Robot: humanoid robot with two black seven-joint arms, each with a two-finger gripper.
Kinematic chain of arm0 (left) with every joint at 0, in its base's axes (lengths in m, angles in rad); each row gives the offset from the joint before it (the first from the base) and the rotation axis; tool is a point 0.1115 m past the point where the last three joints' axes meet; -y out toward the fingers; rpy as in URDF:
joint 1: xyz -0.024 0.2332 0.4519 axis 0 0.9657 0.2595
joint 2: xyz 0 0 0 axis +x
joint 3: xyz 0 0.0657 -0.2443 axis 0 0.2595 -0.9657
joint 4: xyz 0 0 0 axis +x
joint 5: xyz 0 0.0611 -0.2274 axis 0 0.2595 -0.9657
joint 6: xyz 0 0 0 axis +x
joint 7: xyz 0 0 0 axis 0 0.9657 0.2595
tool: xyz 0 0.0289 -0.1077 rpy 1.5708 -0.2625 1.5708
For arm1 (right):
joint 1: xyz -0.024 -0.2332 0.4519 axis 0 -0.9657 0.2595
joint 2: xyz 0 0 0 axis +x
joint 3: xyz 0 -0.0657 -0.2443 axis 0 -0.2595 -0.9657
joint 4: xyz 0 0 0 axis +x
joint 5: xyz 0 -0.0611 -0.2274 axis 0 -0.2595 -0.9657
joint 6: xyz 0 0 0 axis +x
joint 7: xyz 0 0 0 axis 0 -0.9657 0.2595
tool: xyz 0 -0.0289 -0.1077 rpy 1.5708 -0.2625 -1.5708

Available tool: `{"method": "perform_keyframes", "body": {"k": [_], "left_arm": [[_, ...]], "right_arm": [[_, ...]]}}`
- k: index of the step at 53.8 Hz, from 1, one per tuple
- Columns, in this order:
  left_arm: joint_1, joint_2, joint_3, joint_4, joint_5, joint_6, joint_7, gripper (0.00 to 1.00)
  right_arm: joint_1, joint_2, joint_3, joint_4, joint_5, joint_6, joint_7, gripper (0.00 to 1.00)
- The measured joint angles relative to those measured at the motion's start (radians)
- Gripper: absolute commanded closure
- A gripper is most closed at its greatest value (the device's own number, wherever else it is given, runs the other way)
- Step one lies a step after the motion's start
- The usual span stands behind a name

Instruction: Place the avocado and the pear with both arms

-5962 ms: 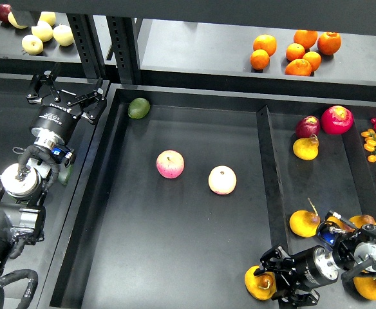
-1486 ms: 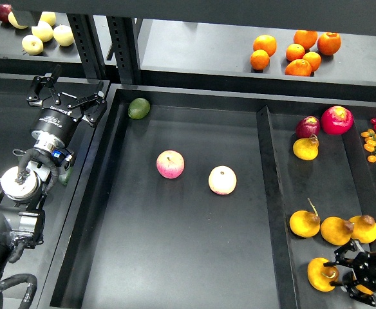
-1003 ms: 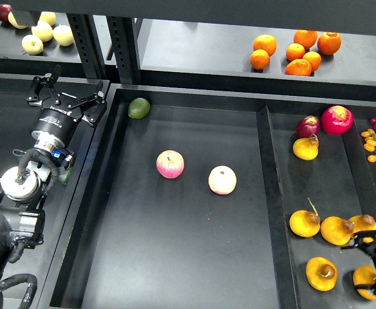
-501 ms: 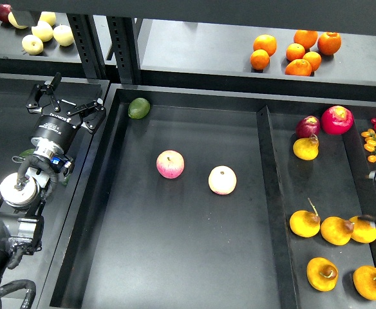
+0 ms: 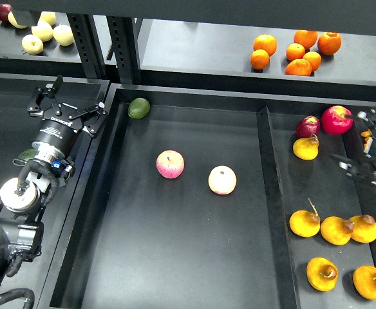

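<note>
— Fingers of the left gripper (image 5: 64, 108)? 
— Spread wide, holding nothing, over the left shelf; right gripper (image 5: 360, 145) likewise splayed and empty.
— Dark green oval avocado (image 5: 27, 154)? 
— Mostly hidden beside the left arm; long axis unclear.
— Round yellow-orange pear (image 5: 321, 273)? 
— Near end of the right black bin (image 5: 284, 212), brown dimple facing right, among four similar fruits.

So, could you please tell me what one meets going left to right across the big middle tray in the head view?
Green avocado at the far left corner → pink-red apple → paler apple.
</note>
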Motion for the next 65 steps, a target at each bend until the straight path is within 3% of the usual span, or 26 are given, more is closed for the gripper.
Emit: {"method": "perform_keyframes", "body": {"k": [21,39,44,55,65], "left_arm": [[0.005,0.000,0.025,-0.009,0.000,0.000,0.000,0.00],[0.003,0.000,0.028,-0.022,0.000,0.000,-0.003,0.00],[-0.003,0.000,0.029,-0.022,0.000,0.000,-0.011,0.00],[-0.008,0.000,0.031,-0.021,0.000,0.000,-0.026,0.00],[-0.009,0.000,0.031,-0.018,0.000,0.000,-0.027,0.00]], "right_arm": [[-0.004,0.277,0.128,-0.046,-0.006,0.000,0.004,0.06],[0.006,0.453,0.152,-0.063,-0.039,0.000,0.204,0.04],[0.006,0.563,0.212,-0.112,-0.139,0.000,0.273,0.02],[0.005,0.679,0.247,-0.195,-0.264,0.000,0.348,0.01],[0.007,0.690,0.288,-0.270,-0.343,-0.003,0.373,0.01]]}}
